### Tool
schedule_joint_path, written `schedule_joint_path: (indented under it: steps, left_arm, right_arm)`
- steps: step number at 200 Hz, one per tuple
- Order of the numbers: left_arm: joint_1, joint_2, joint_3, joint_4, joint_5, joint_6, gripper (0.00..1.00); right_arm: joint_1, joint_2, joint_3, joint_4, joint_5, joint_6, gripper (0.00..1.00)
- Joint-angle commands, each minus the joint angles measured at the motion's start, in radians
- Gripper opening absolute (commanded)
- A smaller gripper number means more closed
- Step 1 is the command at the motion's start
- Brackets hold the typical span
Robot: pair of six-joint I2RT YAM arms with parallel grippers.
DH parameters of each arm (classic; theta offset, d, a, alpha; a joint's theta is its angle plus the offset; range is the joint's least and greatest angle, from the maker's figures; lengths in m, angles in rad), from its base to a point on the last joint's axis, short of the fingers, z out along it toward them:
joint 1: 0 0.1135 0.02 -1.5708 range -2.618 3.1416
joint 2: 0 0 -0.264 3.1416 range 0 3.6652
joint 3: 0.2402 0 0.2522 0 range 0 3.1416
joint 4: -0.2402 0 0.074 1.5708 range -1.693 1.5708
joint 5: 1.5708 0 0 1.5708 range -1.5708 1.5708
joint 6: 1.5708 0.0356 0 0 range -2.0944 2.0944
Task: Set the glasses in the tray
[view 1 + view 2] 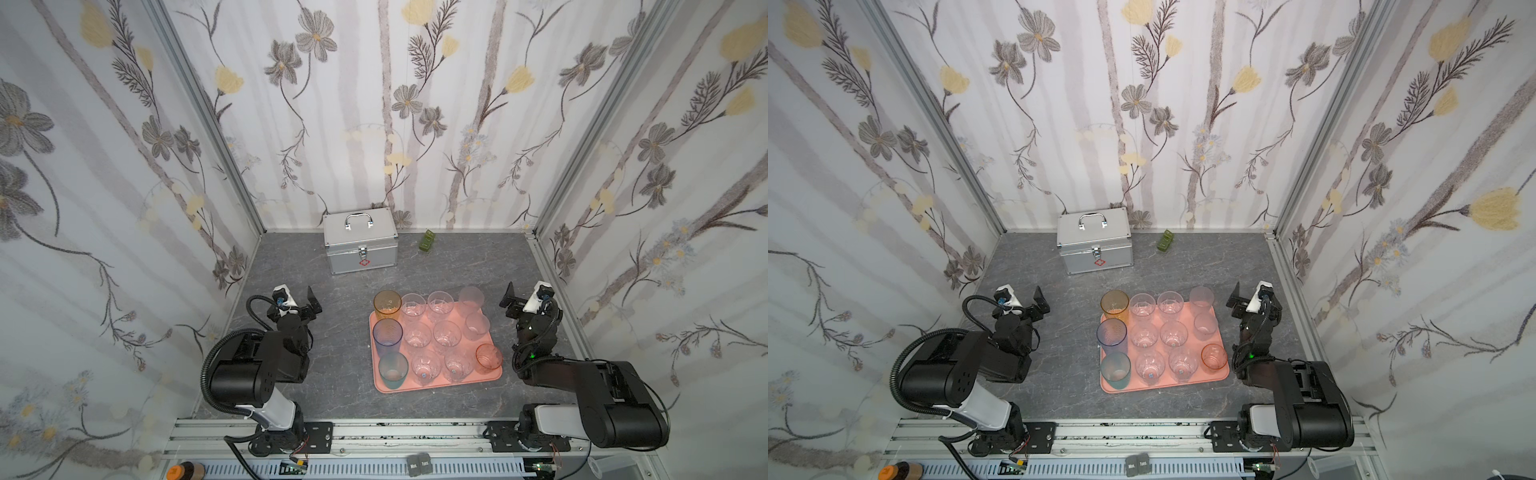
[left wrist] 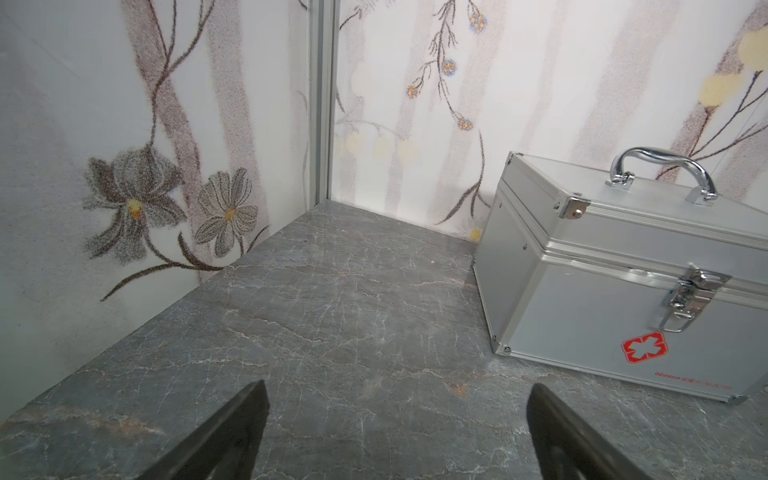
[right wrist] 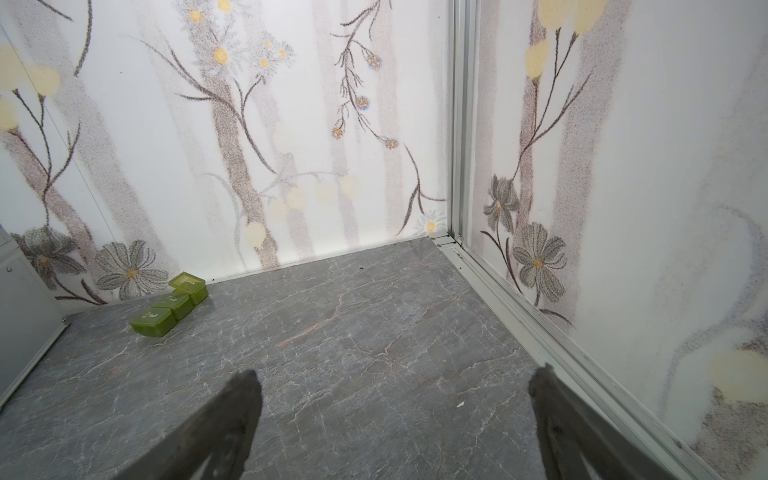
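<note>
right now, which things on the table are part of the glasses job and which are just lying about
Part of the job:
the glasses, tall coloured and short clear ones
the pink tray

Just lying about:
the silver case at the back
the small green block near it

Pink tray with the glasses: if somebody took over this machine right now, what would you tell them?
Left tool: open, empty, left of the tray.
Right tool: open, empty, right of it.
Glasses: twelve, upright in the tray; none seen outside.
Done: loading looks complete.
Left: probably nothing; maybe check that the amber glass at the far corner sits inside the rim.
</note>
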Motion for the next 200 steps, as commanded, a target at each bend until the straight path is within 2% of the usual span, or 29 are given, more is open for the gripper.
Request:
schedule_joint_path:
  steps: [1, 53, 96, 200]
  left_arm:
    - [0.000, -0.003, 0.006, 0.009, 0.016, 0.006, 1.00]
    - [0.000, 0.000, 0.010, 0.008, 0.067, 0.026, 1.00]
    - [0.000, -0.001, 0.011, 0.008, 0.152, 0.060, 1.00]
    - [0.000, -0.001, 0.012, 0.002, 0.154, 0.060, 1.00]
  right_arm:
    - [0.002, 0.000, 0.003, 0.050, 0.006, -0.015, 1.00]
    - [0.003, 0.000, 0.001, 0.051, 0.007, -0.016, 1.00]
    - [0.003, 0.000, 0.003, 0.051, 0.008, -0.015, 1.00]
    - [0.007, 0.004, 0.007, 0.044, 0.013, -0.019, 1.00]
